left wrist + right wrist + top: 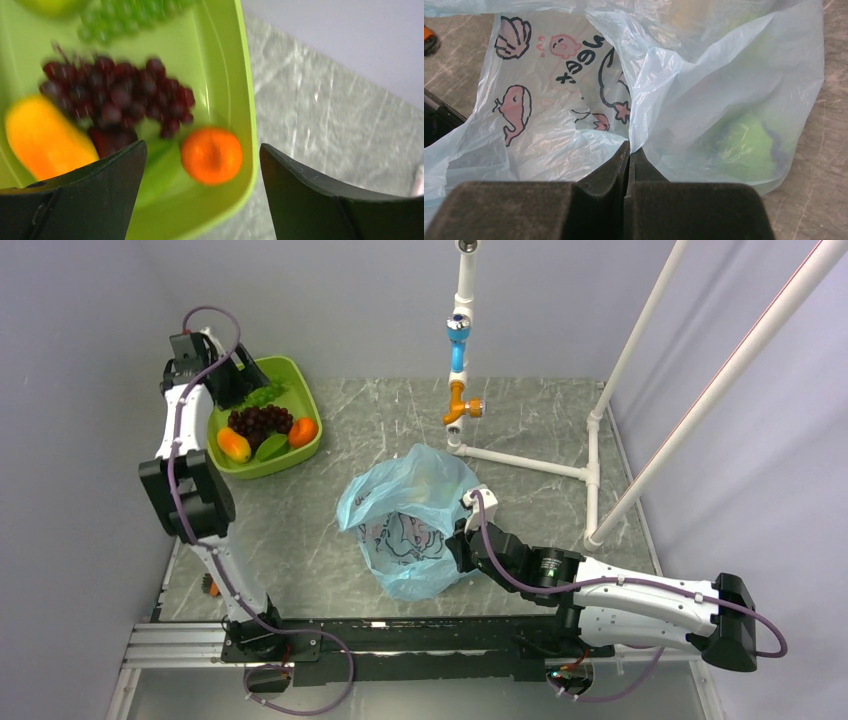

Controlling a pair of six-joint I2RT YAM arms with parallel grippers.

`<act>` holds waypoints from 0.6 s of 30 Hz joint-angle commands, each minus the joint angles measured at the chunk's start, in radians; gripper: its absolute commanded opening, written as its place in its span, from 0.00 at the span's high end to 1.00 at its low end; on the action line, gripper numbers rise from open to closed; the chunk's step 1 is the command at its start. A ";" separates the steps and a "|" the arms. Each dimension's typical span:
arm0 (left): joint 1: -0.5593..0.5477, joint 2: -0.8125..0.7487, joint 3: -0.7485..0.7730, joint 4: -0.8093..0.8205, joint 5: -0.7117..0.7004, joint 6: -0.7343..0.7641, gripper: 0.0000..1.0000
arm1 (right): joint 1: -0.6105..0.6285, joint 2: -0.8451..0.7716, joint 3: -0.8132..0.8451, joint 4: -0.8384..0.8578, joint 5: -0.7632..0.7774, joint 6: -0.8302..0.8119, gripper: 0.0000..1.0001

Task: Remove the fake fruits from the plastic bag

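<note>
The plastic bag (704, 90) is thin, translucent, crinkled film; the tub (246, 100) smooth glossy plastic; the orange fruit (211, 155) shiny too; the desk (380, 430) grey, marble-patterned, with a dull sheen

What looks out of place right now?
A small orange thing lies loose on the table by the left arm's base, away from tub and bag; too small to identify. Nothing else stands out.
</note>
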 commanded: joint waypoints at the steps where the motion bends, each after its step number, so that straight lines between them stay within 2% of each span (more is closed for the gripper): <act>1: -0.005 -0.332 -0.259 0.030 0.143 -0.057 0.12 | -0.001 -0.018 0.039 0.053 -0.016 -0.011 1.00; 6: -0.029 -0.705 -0.706 0.113 0.424 -0.072 0.16 | -0.004 -0.018 0.054 0.026 -0.005 -0.036 1.00; 10: -0.110 -1.053 -1.031 0.162 0.481 -0.061 0.13 | -0.006 -0.037 0.048 0.008 0.038 -0.085 1.00; 15: -0.235 -1.352 -1.211 0.069 0.447 -0.025 0.11 | -0.009 -0.058 0.071 0.014 0.061 -0.137 1.00; 18: -0.286 -1.483 -1.298 0.071 0.488 -0.070 0.13 | -0.010 -0.047 0.086 0.018 0.069 -0.170 1.00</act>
